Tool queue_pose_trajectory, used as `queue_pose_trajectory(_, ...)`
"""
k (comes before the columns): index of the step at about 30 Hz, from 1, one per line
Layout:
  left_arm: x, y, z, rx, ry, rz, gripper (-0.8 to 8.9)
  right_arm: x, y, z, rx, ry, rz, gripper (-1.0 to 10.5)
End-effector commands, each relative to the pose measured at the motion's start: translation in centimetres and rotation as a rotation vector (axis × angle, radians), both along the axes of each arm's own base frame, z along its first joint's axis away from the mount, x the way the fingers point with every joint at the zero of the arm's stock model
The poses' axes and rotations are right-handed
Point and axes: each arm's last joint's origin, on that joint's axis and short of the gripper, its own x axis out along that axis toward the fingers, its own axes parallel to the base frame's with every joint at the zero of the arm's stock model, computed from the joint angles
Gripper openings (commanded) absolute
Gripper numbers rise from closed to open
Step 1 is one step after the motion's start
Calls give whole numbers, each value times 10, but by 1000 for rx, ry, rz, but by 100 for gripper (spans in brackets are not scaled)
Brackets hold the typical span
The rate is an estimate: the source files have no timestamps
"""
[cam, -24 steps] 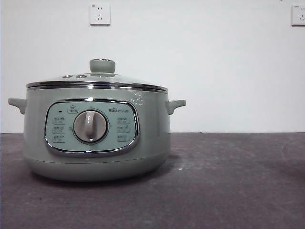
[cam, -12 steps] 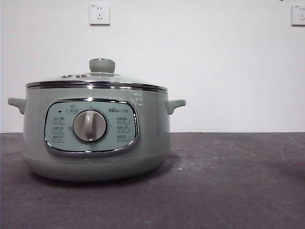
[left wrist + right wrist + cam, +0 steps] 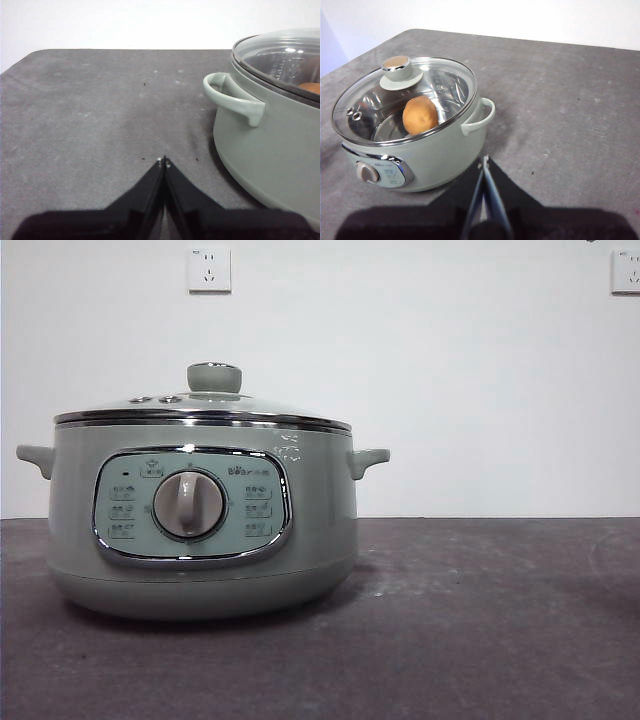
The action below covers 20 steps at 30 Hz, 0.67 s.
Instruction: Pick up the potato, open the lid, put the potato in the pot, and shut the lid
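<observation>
The sage-green pot [image 3: 200, 530] stands on the dark table at the left of the front view, its dial facing the camera. The glass lid [image 3: 205, 410] with its green knob [image 3: 214, 377] sits shut on the pot. The right wrist view shows the pot [image 3: 427, 155], the lid [image 3: 445, 85] and the orange-brown potato [image 3: 420, 114] lying inside under the glass. The left wrist view shows a pot handle [image 3: 232, 97] and a sliver of potato [image 3: 311, 88]. My left gripper [image 3: 164, 161] is shut and empty beside the pot. My right gripper [image 3: 485, 161] is shut and empty, raised off the pot's handle side.
Two wall sockets [image 3: 209, 269] hang on the white wall behind. The dark grey table [image 3: 480, 620] stretches to the right of the pot. Its far edge shows in both wrist views.
</observation>
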Motion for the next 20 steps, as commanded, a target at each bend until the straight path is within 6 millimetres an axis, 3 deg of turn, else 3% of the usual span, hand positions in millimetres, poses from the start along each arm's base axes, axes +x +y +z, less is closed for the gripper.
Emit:
queue_pose_trajectory(1, 1, 0, -5, 9, 11, 1, -4, 0, 0, -2, 5, 6, -5, 1)
queue_pose_trajectory(7, 1, 0, -5, 9, 11, 1, -4, -1, -4, -2, -89, -48, -24, 1)
queue_pose_trajectory(13, 1, 0, -5, 9, 11, 1, -4, 6, -30, -2, -94, -77, -199, 1)
queue_pose_trajectory(20, 1, 0, -5, 9, 11, 1, -4, 7, -60, -22, -22, -125, -313, 1)
